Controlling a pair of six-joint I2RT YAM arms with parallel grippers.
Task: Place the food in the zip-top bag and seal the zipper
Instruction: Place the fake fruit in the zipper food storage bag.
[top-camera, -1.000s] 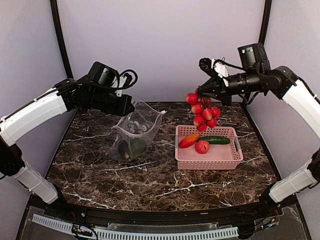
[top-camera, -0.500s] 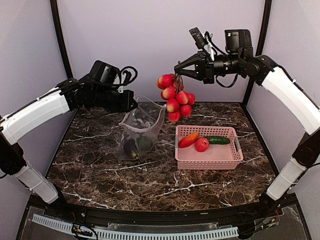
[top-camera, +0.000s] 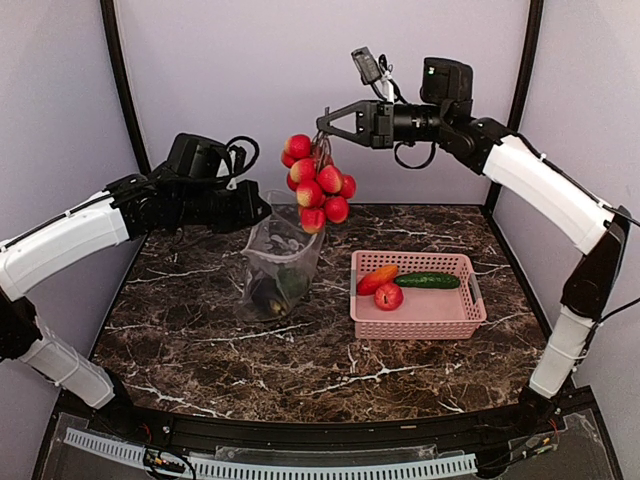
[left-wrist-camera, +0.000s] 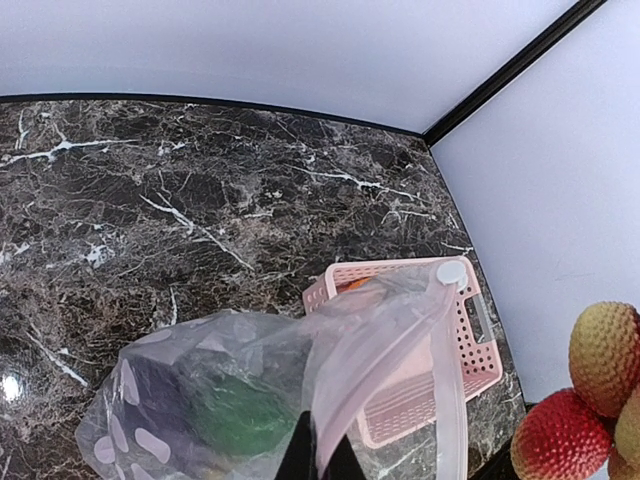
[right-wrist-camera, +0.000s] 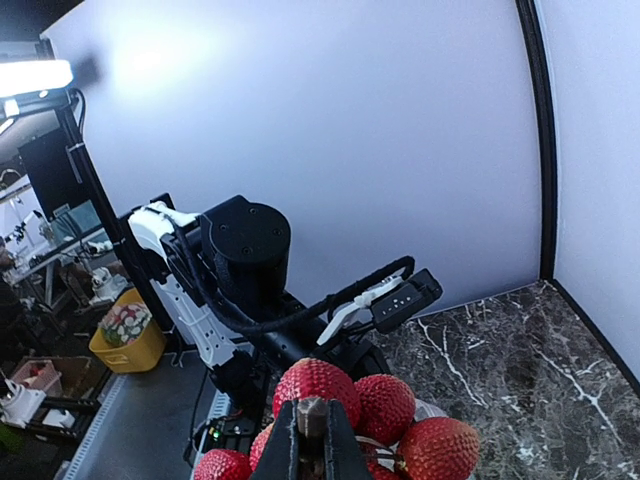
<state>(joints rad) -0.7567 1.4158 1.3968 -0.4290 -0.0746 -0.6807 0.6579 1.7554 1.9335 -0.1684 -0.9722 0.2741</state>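
Far left: left gripper (top-camera: 258, 212) pinched shut on the rim of the zip-top bag (top-camera: 280, 262). Bag mouth held raised and open. Bag bottom resting on the dark marble table (top-camera: 200, 340). Zipper (left-wrist-camera: 380, 345) unsealed along the mouth edge.

Inside the bag: 2 pieces, one green, possibly a pepper, and one dark purple, blurred through the plastic.

Centre: bunch of red berries (top-camera: 315, 182) suspended over the bag mouth, lowest berries level with the rim.

Above the bunch: right gripper (top-camera: 325, 128) closed on its stem.

Right: pink lattice basket (top-camera: 470, 300) on the table, near the bag. Contents, 3 items: orange-red long piece (top-camera: 377, 280), single red berry (top-camera: 388, 296), dark green cucumber (top-camera: 427, 281).
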